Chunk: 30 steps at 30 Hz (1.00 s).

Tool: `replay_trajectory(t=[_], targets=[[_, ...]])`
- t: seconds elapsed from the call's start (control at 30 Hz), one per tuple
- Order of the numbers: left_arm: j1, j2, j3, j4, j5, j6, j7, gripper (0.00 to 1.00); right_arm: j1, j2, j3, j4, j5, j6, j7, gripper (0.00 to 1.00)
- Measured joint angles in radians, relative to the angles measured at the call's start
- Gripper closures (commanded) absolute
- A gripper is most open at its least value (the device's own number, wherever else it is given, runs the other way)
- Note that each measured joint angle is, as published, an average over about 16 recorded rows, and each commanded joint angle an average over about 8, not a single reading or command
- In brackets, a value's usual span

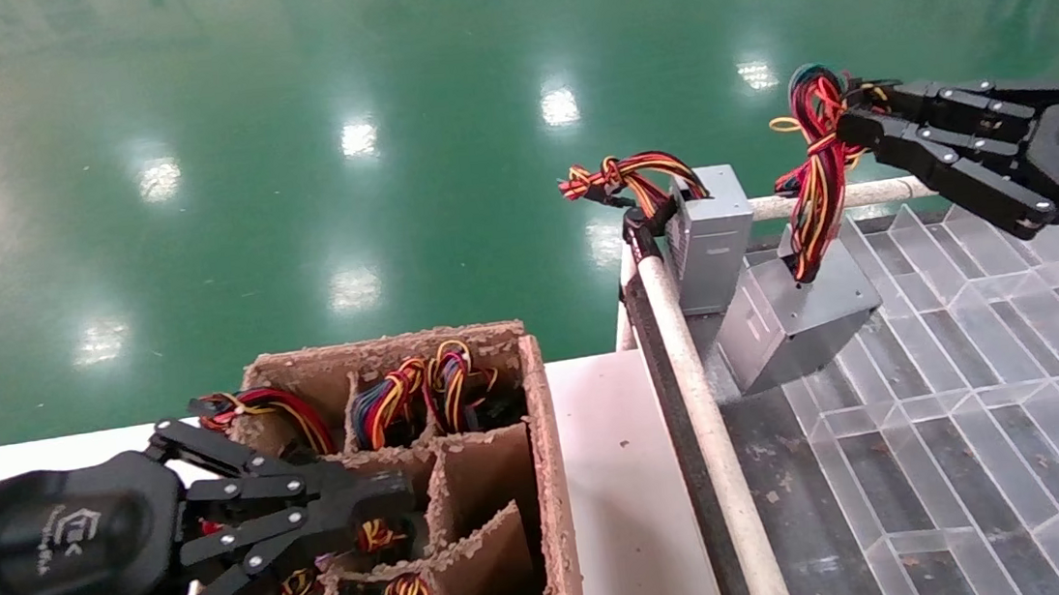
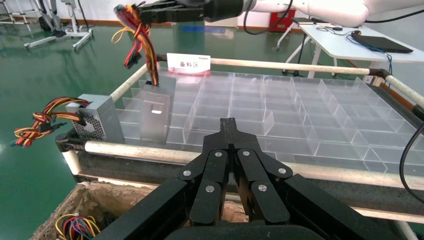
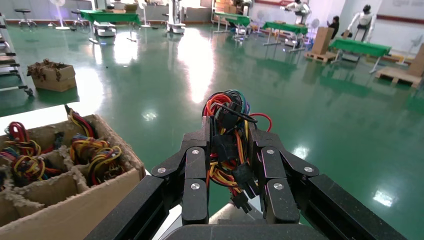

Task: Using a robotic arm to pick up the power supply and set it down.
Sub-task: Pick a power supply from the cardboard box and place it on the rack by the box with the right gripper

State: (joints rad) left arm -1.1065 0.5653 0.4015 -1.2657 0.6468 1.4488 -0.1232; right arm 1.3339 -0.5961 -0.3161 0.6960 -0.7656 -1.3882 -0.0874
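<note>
Left gripper (image 1: 385, 511) rests closed and empty over the box (image 1: 548, 490). Right gripper (image 1: 848, 126) pinches the wires (image 1: 814, 178), dangling the supply (image 1: 798, 310) tilted over the tray (image 1: 987, 409); metal body heavy, soft wires may slip

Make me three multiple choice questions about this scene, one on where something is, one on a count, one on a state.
1. Where is the left gripper?
A. Over the cardboard box
B. Over the clear tray
C. On the floor

2. How many grey boxes are at the clear tray?
A. One
B. Two
C. Four

3. What is the right gripper doing?
A. Hanging open and empty
B. Clamped on a wire bundle
C. Pressing the rail

Answers: 1 A, its fingers reach above the divided box of wires. 2 B, the power supply hangs tilted from its wires at the tray, beside the second grey box at the tray's corner. 3 B, the wires run between its closed fingers.
</note>
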Motion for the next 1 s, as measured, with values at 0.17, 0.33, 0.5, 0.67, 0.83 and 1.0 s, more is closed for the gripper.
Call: replay_trajectory(t=[0.17,0.33,0.5,0.67,0.83,1.0], targets=[[0.0,0.0,0.0,0.0,0.0,0.0,0.0,1.0,0.035,-0.04,-0.013,-0.069,-0.022,-0.001,-0.022,1.0],[0.0,0.0,0.0,0.0,0.0,0.0,0.0,1.0,0.077,-0.086,-0.025,-0.142,-0.036,-0.009,-0.046,1.0],[0.0,0.0,0.0,0.0,0.0,0.0,0.0,1.0,0.124,-0.134,-0.037,-0.215,-0.051,-0.023,-0.073,1.0],[0.0,0.0,0.0,0.0,0.0,0.0,0.0,1.0,0.172,-0.176,-0.051,-0.289,-0.072,-0.034,-0.1,1.0],[0.0,0.0,0.0,0.0,0.0,0.0,0.0,1.0,0.209,-0.208,-0.064,-0.361,-0.093,-0.039,-0.129,1.0],[0.0,0.0,0.0,0.0,0.0,0.0,0.0,1.0,0.232,-0.23,-0.072,-0.43,-0.107,-0.038,-0.16,1.0]])
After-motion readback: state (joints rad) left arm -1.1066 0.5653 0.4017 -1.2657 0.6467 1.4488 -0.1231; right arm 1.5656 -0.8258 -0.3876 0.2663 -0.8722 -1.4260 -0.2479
